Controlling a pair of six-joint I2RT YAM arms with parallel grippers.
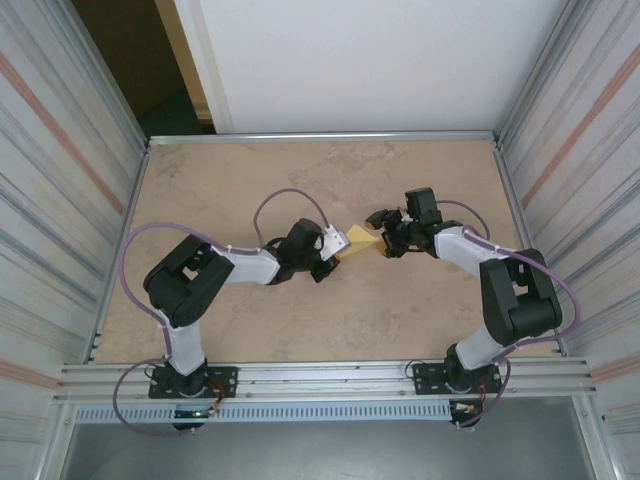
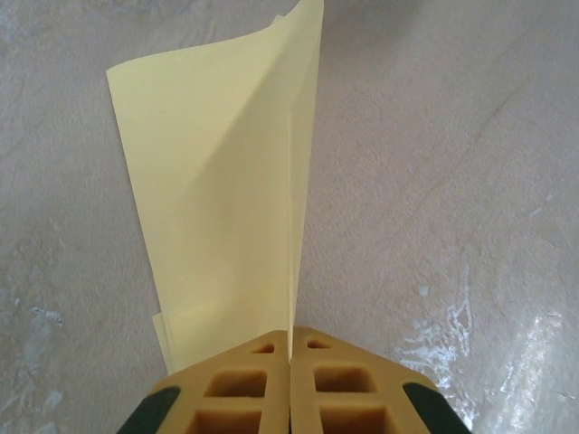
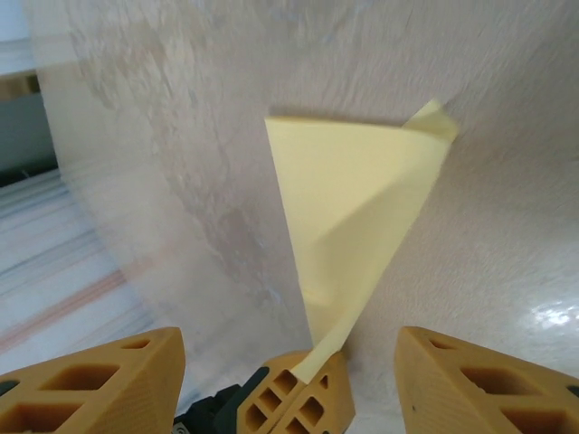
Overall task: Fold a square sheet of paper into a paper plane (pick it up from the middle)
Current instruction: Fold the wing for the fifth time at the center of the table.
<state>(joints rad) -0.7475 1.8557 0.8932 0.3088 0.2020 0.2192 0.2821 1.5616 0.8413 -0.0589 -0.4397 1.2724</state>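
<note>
1. Top external view
   - The square sheet of paper is at centre frame, above the table, between the two grippers.
   - The left gripper touches the sheet's left end. The right gripper sits just beside its right end.
   - Finger state is too small to tell in this view.

2. Left wrist view
   - The two fingers at bottom centre are pressed together, with the sheet's lower edge clamped in the seam between them.
   - The sheet rises from them to the top of the frame. It is doubled over, with a straight crease down its right side and a second layer edge showing at lower left.

3. Right wrist view
   - This gripper's own fingers stand wide apart at lower left and lower right, and nothing is between them.
   - The sheet shows as a tapering wedge at centre. Its narrow lower corner is pinched by the left gripper's tips at bottom centre.

4. Task progress (judgement)
   - Done: sheet lifted, with at least one fold made.
   - Left: nose folds, wing folds and a sharp tip. The shape is not yet a dart.

5. Markings
   - No brand, label or writing can be read in any view.
</note>
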